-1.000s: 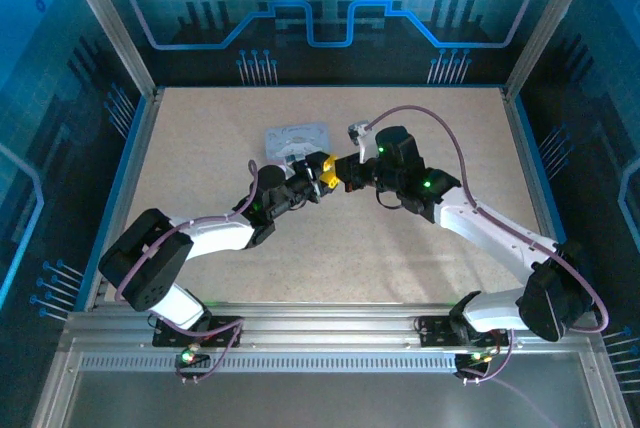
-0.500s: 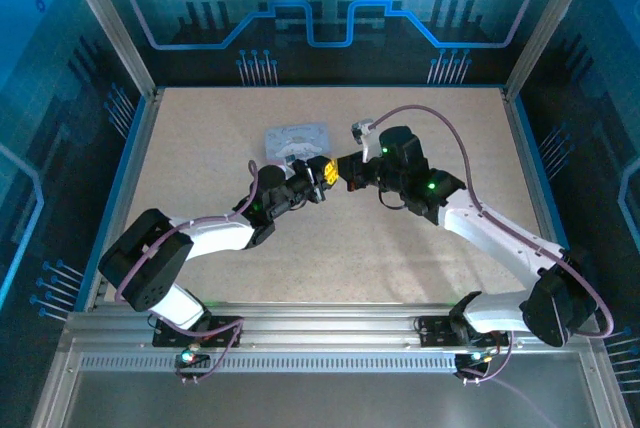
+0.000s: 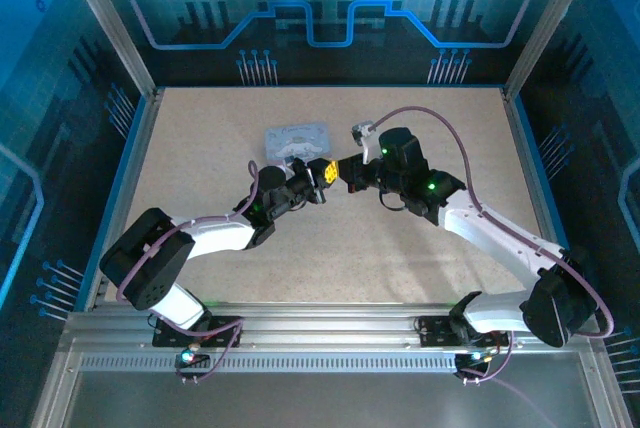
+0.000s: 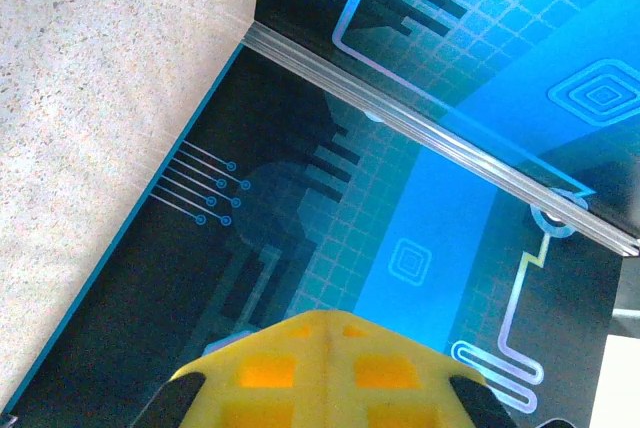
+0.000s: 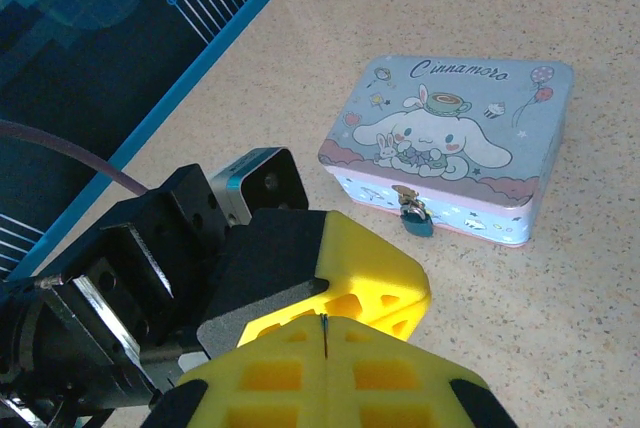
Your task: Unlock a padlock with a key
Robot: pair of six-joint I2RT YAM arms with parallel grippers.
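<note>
The padlock [image 5: 415, 221] hung from the clasp on the front wall of the tin box [image 5: 450, 128], which sat on the table [image 5: 600, 308] beyond my fingers. My right gripper [image 5: 325, 343] was clenched, its yellow pads pressed together. A thin dark line [image 5: 323, 331] ran along their seam, and I could not tell whether that was the key. My left gripper [image 5: 345, 273] was clenched too, its tip touching my right one, near the box.

Tin box [image 5: 450, 138] glossy printed metal; tabletop [image 5: 590, 328] matt, speckled; padlock [image 5: 418, 222] prob. painted metal.
</note>
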